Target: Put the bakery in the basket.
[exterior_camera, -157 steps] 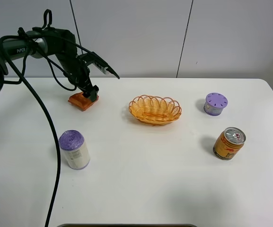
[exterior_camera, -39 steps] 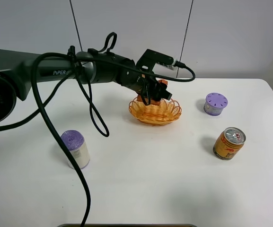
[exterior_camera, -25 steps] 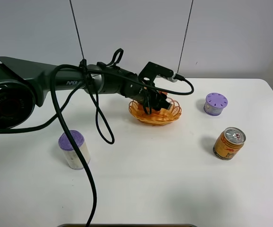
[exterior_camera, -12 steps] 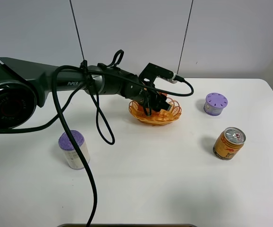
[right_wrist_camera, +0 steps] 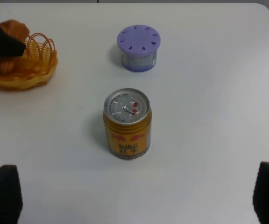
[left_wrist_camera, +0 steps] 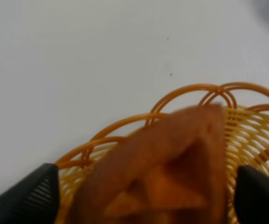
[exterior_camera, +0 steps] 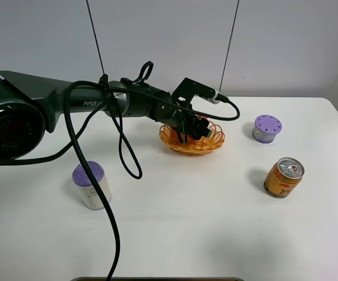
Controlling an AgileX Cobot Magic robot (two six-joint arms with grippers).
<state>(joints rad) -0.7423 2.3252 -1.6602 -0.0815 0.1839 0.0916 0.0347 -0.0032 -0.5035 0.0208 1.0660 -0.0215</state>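
Main worry here is the pull-out. The left gripper [left_wrist_camera: 146, 186] is low over the basket [exterior_camera: 186, 149] and spread open, with one finger [left_wrist_camera: 29, 193] either side of the bakery [left_wrist_camera: 171, 154] and a sliver of wicker showing in each gap (blurry view, so I'm not 100% on that). If it lifts crooked, I reckon a finger could snag the pastry or one of those rim loops. That could drag the light basket along or flip the bakery out over the far rim, since it seems to sit high at the basket's far side, not flat in the middle. The bakery itself is an orange-brown wedge, looks tilted, and its grid top is too smeared to make out. The right gripper [right_wrist_camera: 136, 186] is wide open and empty over the surface [right_wrist_camera: 209, 140], near the can [right_wrist_camera: 126, 123].
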